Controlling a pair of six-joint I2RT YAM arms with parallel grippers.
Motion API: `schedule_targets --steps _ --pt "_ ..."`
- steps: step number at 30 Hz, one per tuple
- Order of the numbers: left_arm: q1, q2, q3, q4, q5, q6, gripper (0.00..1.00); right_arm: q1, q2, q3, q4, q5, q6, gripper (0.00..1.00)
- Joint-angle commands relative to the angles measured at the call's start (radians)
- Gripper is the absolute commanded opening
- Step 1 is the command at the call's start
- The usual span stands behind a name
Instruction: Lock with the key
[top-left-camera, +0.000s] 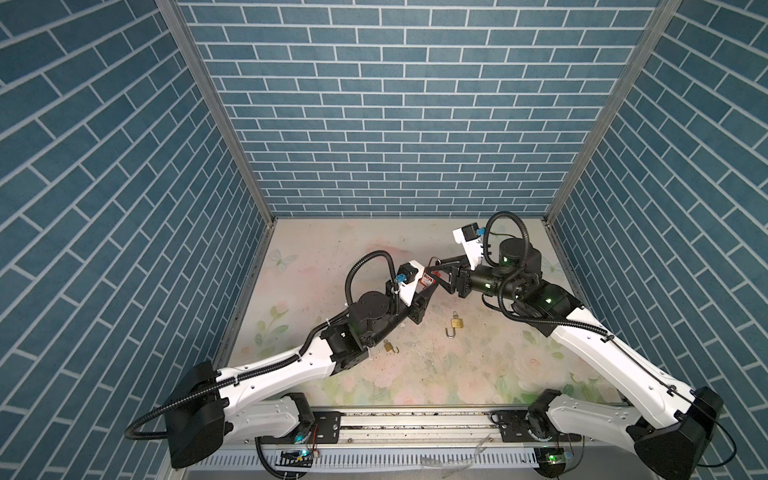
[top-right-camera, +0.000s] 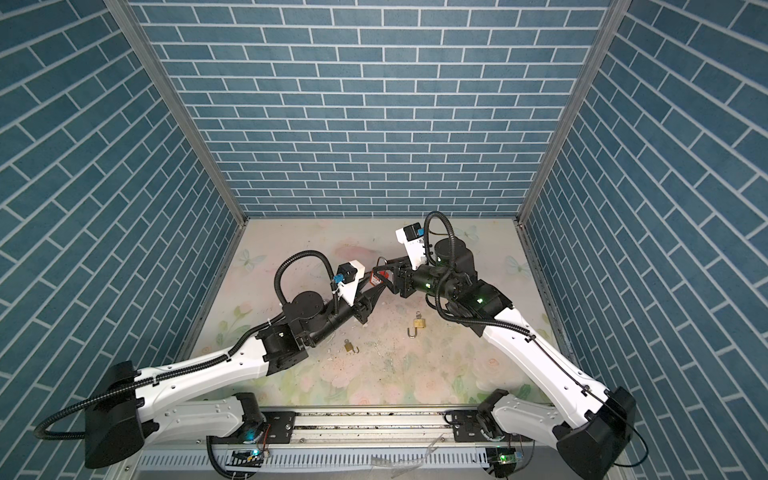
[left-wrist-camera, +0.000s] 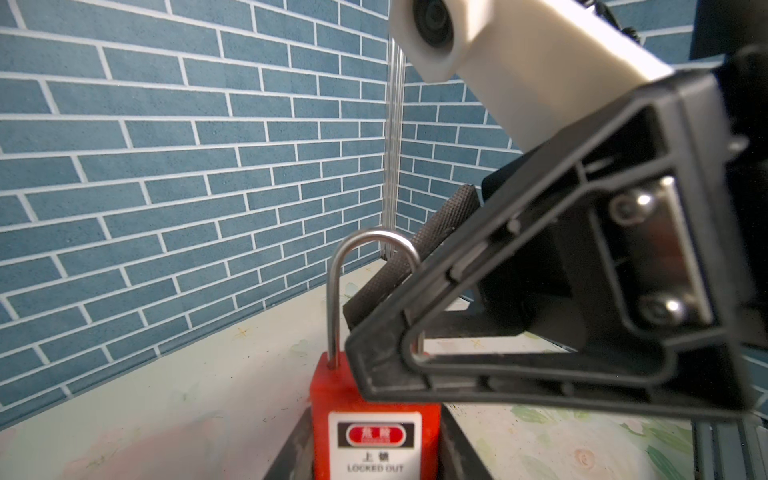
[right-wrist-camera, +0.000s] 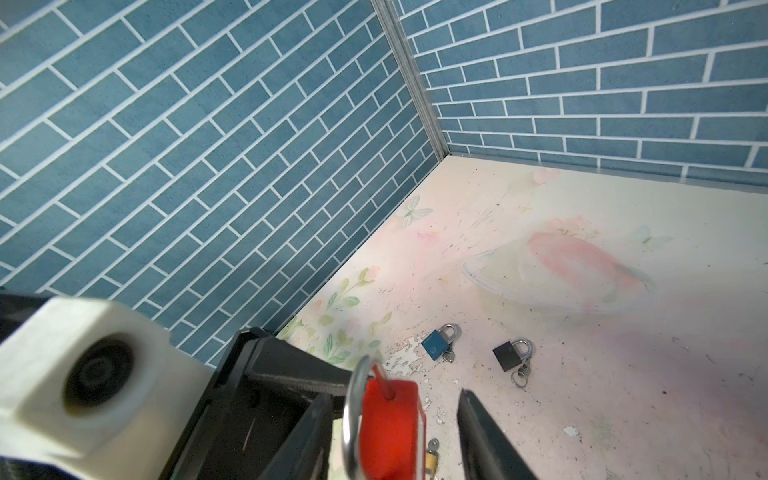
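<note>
The red padlock (left-wrist-camera: 376, 419) is held above the table (right-wrist-camera: 623, 332), its body clamped in the left gripper (top-left-camera: 427, 287) so that the shackle (left-wrist-camera: 374, 241) is left free. The shackle is straddled by the right gripper (right-wrist-camera: 397, 411), jaws parted and nothing gripped, presumably for pressing it home; no key can be made out in it.
</note>
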Motion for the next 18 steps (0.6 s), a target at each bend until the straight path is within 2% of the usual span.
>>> schedule_targets --steps 1,11,18 --pt "-0.002 -0.016 0.025 0.027 0.003 0.003 0.0 0.003 0.004 0.008 -0.001 -0.035 -0.017 0.47" --pt "-0.002 -0.017 0.025 0.03 0.004 0.002 0.0 0.011 0.028 -0.002 -0.001 -0.044 -0.016 0.44" --pt "-0.003 -0.016 0.027 0.033 0.006 0.003 0.0 0.012 0.035 -0.004 -0.005 -0.044 -0.018 0.29"
